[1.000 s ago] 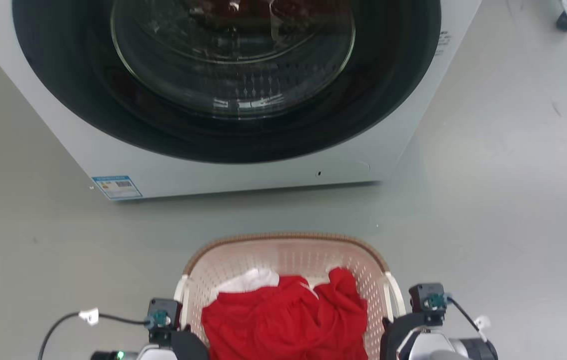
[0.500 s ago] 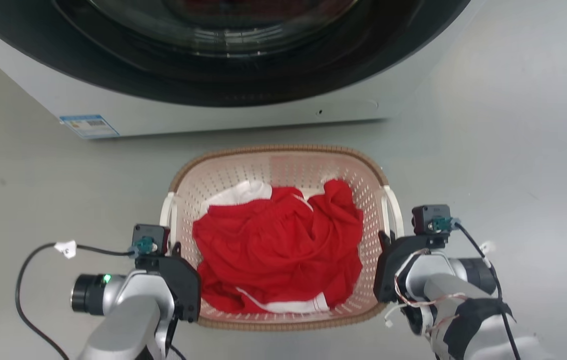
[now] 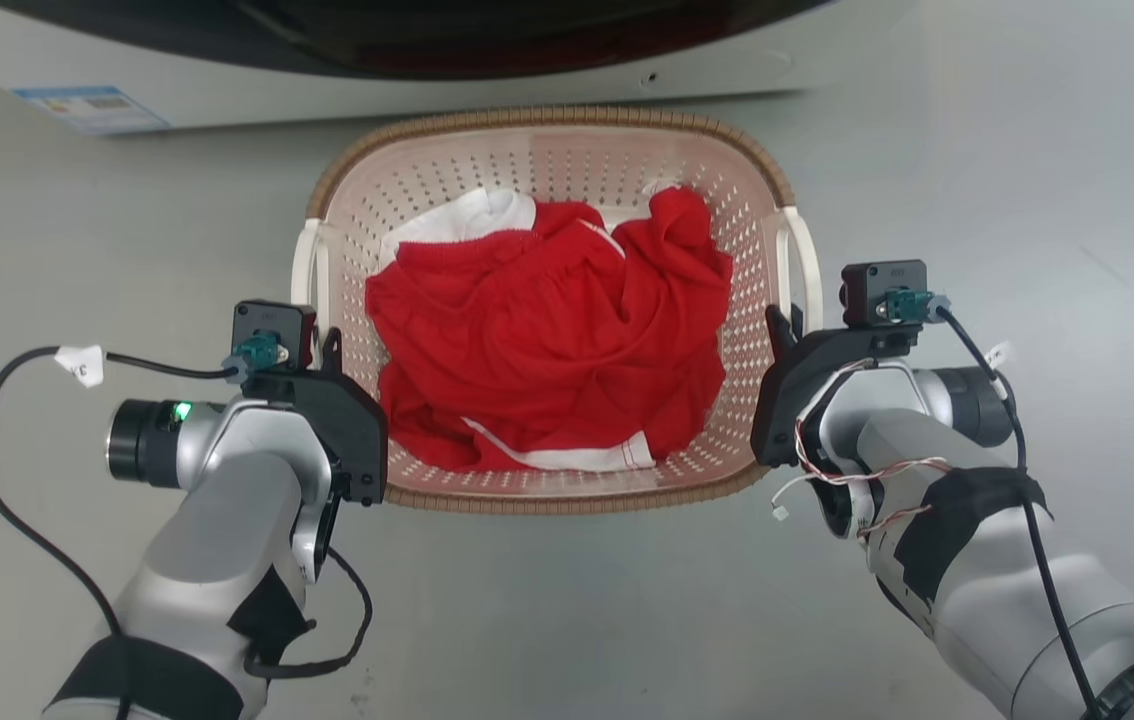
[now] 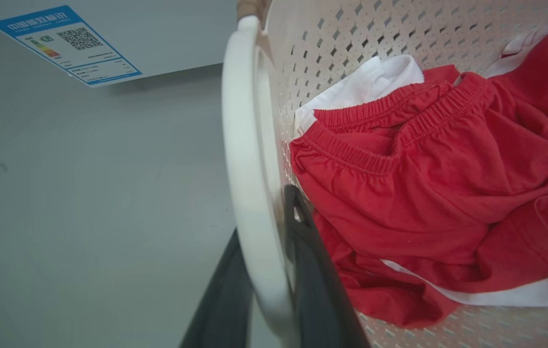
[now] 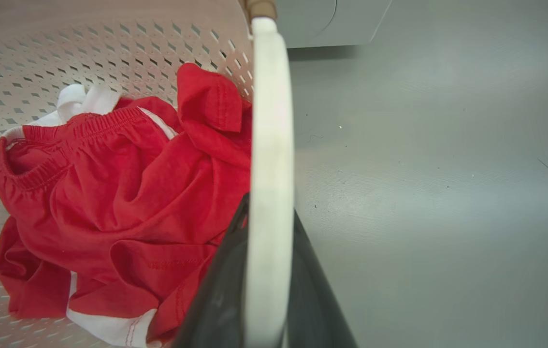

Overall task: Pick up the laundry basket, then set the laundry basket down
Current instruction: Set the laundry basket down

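Pink-beige perforated plastic, brown at the rim: looking down on the laundry basket [image 3: 547, 118], lying mid-frame in the head view, with the washer [image 3: 427, 80] close at its twelve o'clock and the grey floor [image 3: 1027, 200] all round. Not managing to tell whether resting on that floor or hanging just clear of it.

Clamping the white left handle [image 3: 305, 265] at nine o'clock with the left gripper [image 3: 332, 345], one dark finger inside the loop and one outside, closed hard on it. Doing likewise at three o'clock with the right gripper [image 3: 782, 330] on the right handle [image 3: 799, 250]. Carrying red clothing [image 3: 547, 340] with white trim, heaped toward six o'clock.

Judging the step as bringing the laundry basket to its spot and lowering it. Doing that well probably means:
- Holding both wrists level and moving them together.
- Avoiding any twist on the thin handles.
- Descending slowly, staying clear of the washer front.
- Loosening neither pinch before feeling the base fully down, then releasing both sides at once.
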